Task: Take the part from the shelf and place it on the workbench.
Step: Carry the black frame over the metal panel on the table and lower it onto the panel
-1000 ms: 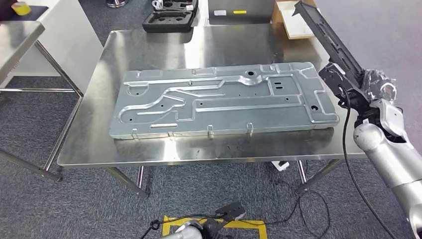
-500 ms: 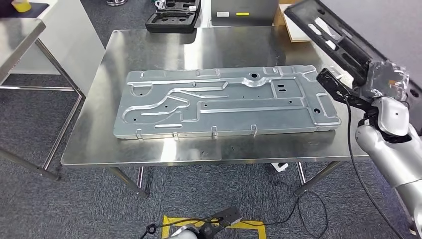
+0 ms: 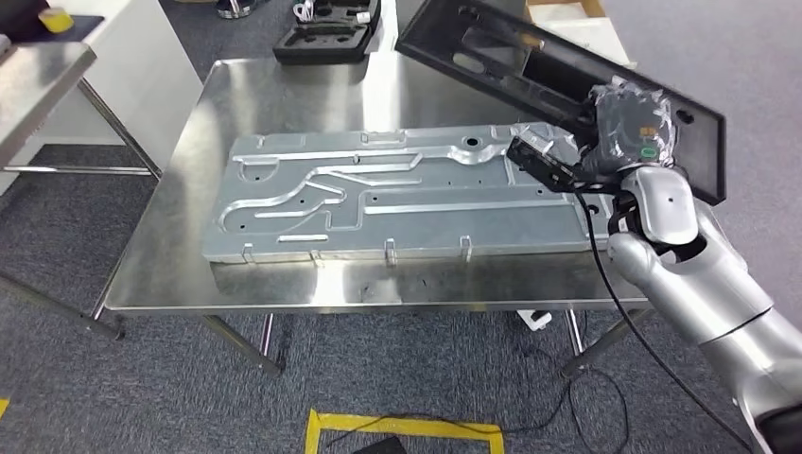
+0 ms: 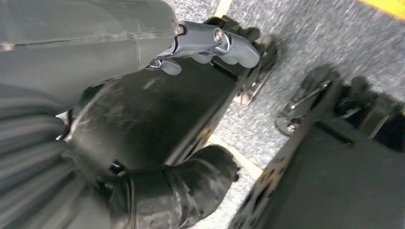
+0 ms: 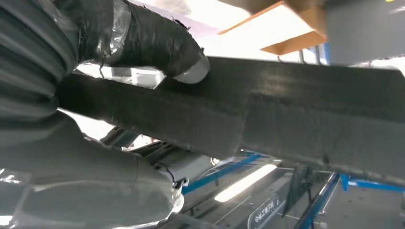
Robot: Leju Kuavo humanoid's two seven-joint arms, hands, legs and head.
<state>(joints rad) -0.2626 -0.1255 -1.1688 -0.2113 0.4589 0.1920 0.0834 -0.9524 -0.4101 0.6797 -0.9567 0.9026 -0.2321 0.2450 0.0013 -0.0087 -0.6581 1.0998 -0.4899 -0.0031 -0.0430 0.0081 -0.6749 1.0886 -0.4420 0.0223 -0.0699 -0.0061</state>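
My right hand (image 3: 629, 128) grips a long black flat part (image 3: 511, 66) with slots. The part hangs tilted in the air over the back right of the steel workbench (image 3: 284, 85), its free end reaching toward the table's far edge. Below it a large pressed metal plate (image 3: 407, 194) lies flat and covers most of the bench top. In the right wrist view the thumb (image 5: 162, 43) presses on the edge of the black part (image 5: 310, 119). My left hand (image 4: 205, 40) hangs by my side over the carpet floor, holding nothing, fingers apart.
A black foam case (image 3: 326, 38) and a cardboard box (image 3: 567, 14) sit at the back edge of the bench. Another steel table (image 3: 38, 76) and a white cabinet (image 3: 132, 66) stand at the left. Yellow floor tape (image 3: 407, 430) and a cable (image 3: 605, 378) lie near the front.
My right hand has swung left from beside the bench to above the plate's right end. The black part has turned from pointing up and away to lying across over the bench.
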